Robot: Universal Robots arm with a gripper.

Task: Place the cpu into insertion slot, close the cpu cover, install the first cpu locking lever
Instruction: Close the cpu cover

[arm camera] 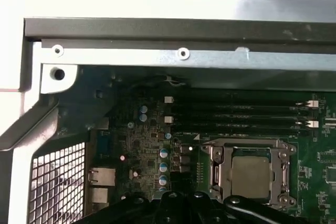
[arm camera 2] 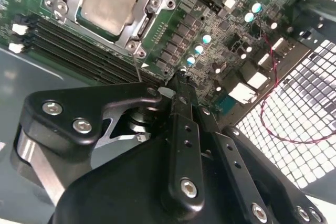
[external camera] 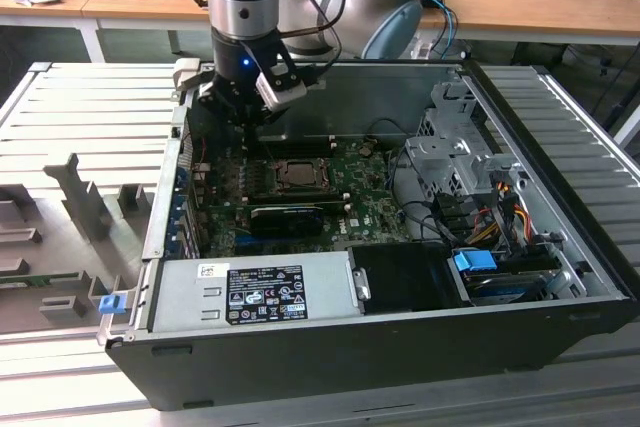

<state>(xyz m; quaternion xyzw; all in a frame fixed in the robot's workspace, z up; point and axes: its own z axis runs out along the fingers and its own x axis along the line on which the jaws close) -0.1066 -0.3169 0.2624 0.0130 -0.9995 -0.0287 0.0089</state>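
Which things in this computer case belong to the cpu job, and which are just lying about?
Job: cpu, cpu cover, cpu locking lever.
Lying about: power supply, graphics card, memory sticks, coloured cables.

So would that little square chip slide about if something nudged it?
Probably not: the cpu lies flat, with the cpu cover framing its edges. Its plain metal face looks stiff, likely smooth, so perhaps slippery to pinch. Small and flat, it is probably light.
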